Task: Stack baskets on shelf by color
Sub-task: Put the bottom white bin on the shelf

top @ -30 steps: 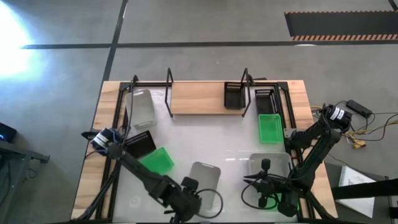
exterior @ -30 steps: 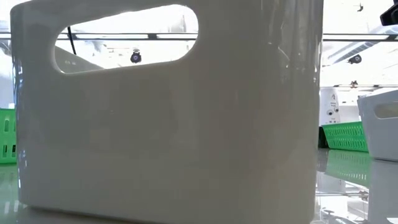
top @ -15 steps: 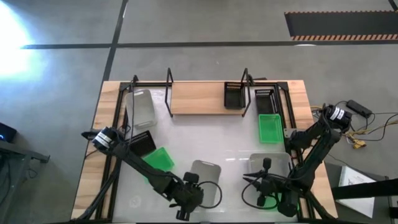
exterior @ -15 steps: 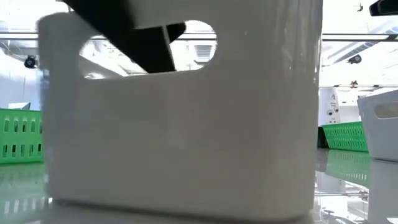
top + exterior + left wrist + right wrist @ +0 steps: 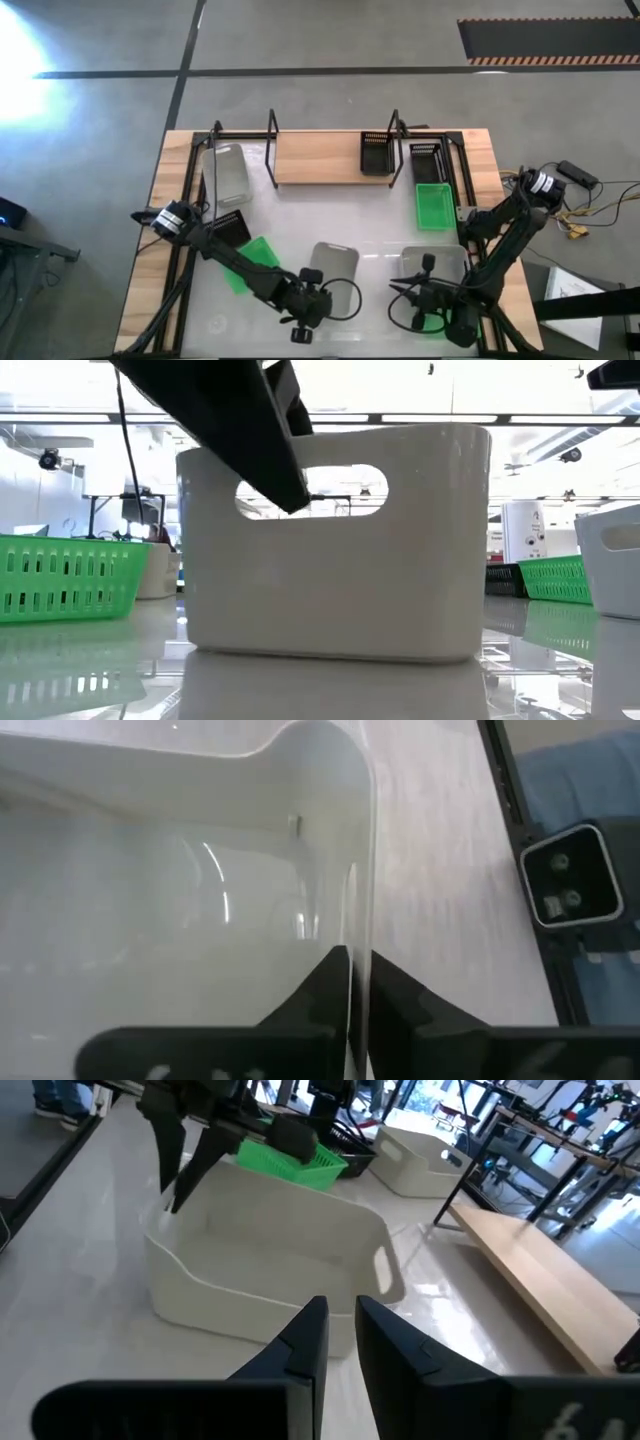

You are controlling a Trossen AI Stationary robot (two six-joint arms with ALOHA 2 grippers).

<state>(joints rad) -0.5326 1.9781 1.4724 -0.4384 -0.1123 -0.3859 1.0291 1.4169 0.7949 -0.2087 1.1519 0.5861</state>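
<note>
A translucent white basket [image 5: 335, 265] stands on its base on the white table top, left of the middle near the front; the low view shows its near end wall [image 5: 335, 580] with a handle hole. My left gripper [image 5: 308, 300] is shut on that wall. My right gripper [image 5: 425, 292] hovers over a second white basket [image 5: 445, 262] at the near right, fingers [image 5: 340, 1330] a little apart with nothing between them. The shelf [image 5: 320, 158] stands at the far edge with one black basket [image 5: 377, 153] on its right end. My left gripper pinches the near end wall of the white basket at its rim [image 5: 362, 935], one finger inside and one outside [image 5: 265, 450], near the wall's middle. The fingers slant down from the near left. The basket stands upright with its base on the table.
A green basket [image 5: 250, 262] and a black one [image 5: 228, 228] lie under my left arm. A third white basket [image 5: 228, 172] sits far left. Another green basket [image 5: 434, 205] and a black one [image 5: 425, 160] sit right of the shelf. Free table lies in the middle.
My left gripper has gone toward the table's far edge and a little right, coming onto the near wall of the white basket. The basket has slid upright along the table away from the near edge.
</note>
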